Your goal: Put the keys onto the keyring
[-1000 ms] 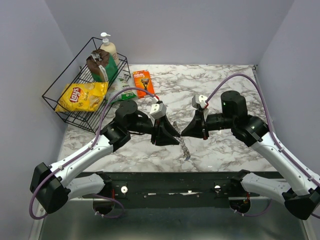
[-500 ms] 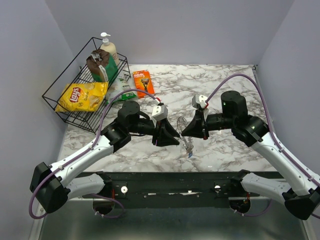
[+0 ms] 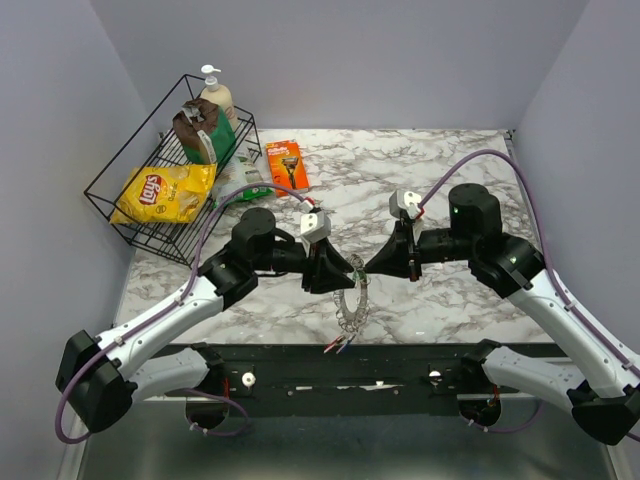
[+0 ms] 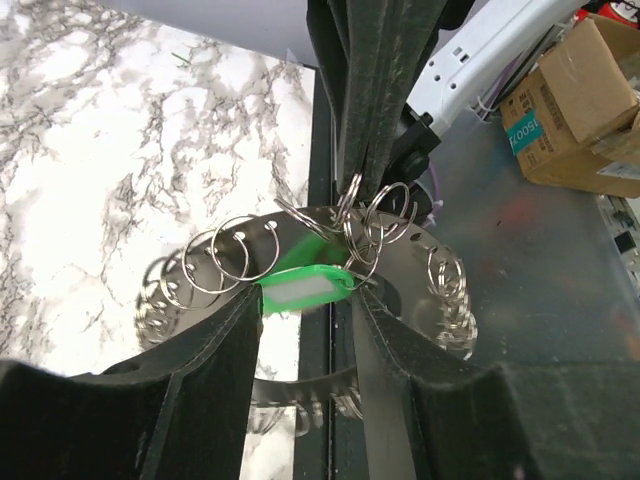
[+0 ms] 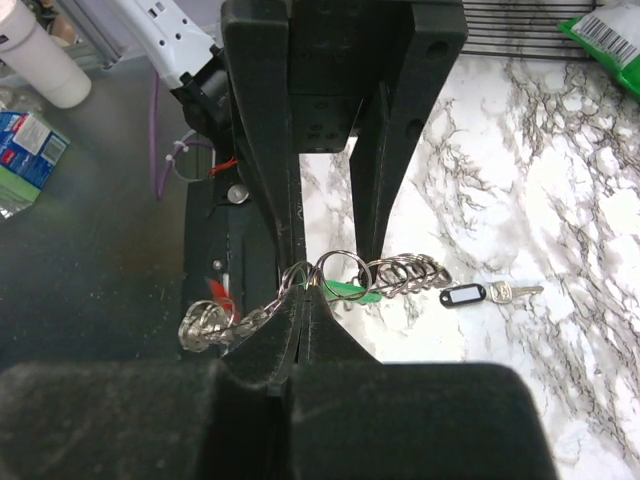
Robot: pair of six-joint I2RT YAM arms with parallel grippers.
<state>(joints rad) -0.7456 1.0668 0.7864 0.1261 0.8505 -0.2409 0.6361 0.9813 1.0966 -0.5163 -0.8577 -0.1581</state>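
Worktop (image 3: 440, 170) edge lies under both arms, meeting in mid-air. Right claw (image 3: 368, 267) pinches together on the keyring (image 3: 349, 306), dangling between them. Left claw (image 3: 348, 275) loosely straddles the green-tagged key (image 4: 300, 292) against the coil. Threading is in hand; next, I judge, twist it along the wire. Dark-tagged key (image 5: 465, 295) waits on the worktop.

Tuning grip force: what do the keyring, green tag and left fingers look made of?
The keyring looks like bare steel wire: bright silver glints on the coils. The green tag looks like glossy moulded plastic with a white insert. The left fingers are matte black, no shine; rubber or printed plastic, cannot tell.
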